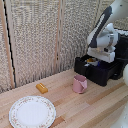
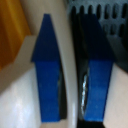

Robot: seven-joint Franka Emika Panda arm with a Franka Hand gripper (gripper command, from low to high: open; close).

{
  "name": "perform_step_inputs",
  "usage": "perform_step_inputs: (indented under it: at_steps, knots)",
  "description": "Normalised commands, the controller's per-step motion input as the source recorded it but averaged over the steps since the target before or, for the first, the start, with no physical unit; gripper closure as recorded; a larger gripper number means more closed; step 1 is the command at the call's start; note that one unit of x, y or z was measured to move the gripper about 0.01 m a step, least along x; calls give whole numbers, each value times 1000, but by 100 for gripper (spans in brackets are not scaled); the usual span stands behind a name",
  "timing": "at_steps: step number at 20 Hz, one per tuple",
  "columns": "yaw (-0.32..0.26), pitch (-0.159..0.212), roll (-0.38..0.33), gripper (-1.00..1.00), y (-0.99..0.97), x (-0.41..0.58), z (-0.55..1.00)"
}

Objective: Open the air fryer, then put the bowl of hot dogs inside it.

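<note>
We see the air fryer (image 1: 100, 67) with its drawer already pulled open on the tabletop (image 1: 85, 107). Our pincer (image 2: 71, 75) is down in the interior (image 2: 107, 22), its 2 blue fingers (image 2: 46, 75) narrowly pinching the white bowl (image 2: 62, 30) rim. The orange hot dogs (image 2: 12, 30) sit beside. By our judgement only release and withdrawal remain.

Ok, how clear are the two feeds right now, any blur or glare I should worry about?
Exterior view: low resolution and soft, but evenly lit; the gripper over the air fryer is hard to make out. Wrist view: heavily blurred at close range, the blue fingers fill the picture, with a pale glare streak between them.
</note>
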Motion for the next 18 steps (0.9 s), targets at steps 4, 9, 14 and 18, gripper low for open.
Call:
perform_step_inputs:
  at_steps: [4, 9, 14, 18]
  knots:
    - [-133, -53, -21, -100, -9, 377, 18]
    - [-26, -5, -36, -100, -5, 258, 295]
    - [-2, 91, -41, -100, 0, 167, 708]
    - [-36, 98, -10, -100, 83, 196, 845]
